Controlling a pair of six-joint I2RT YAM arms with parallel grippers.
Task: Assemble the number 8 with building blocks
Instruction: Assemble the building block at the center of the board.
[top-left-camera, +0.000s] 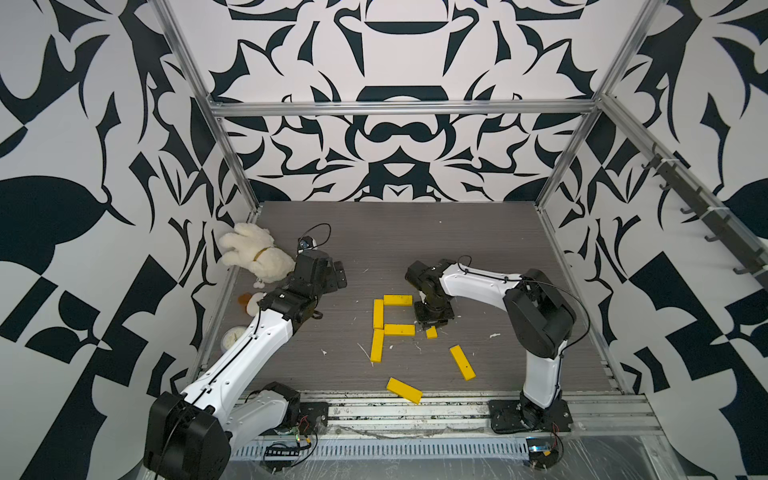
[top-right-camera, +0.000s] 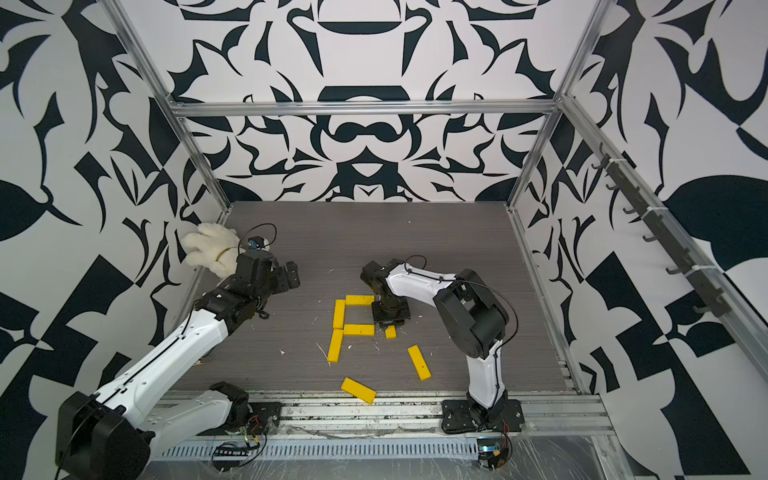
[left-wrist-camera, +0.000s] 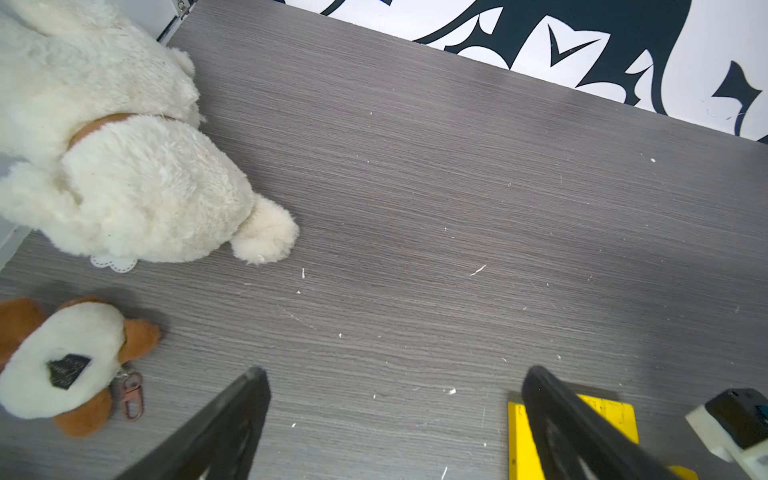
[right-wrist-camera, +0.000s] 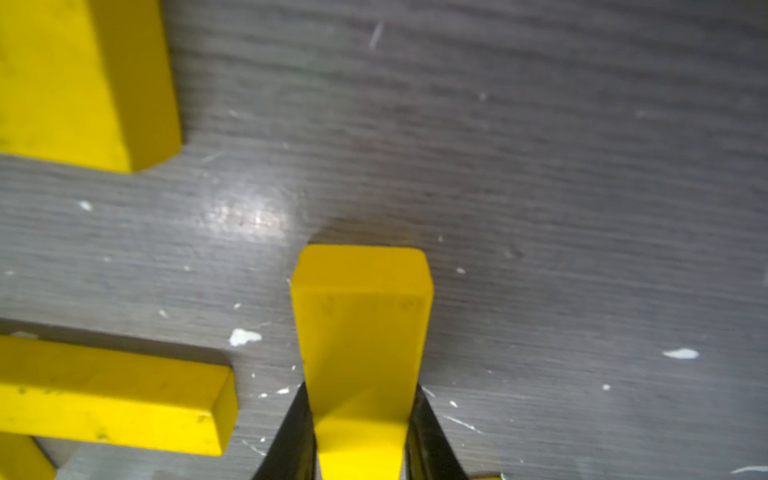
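Right pincer (right-wrist-camera: 360, 390) is clamped on a yellow bar (right-wrist-camera: 361, 316) beside the unfinished number 8 (top-left-camera: 399, 330), left pincer (left-wrist-camera: 395, 370) hangs wide apart.

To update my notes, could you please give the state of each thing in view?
Four placed bars: flat, forming an F shape.
Gripped bar: held at the F's right side.
Right hand: shut on the gripped bar.
Two loose bars: flat, askew, unplaced.
Left hand: open, empty.
Plush toy: lying at the table's edge.
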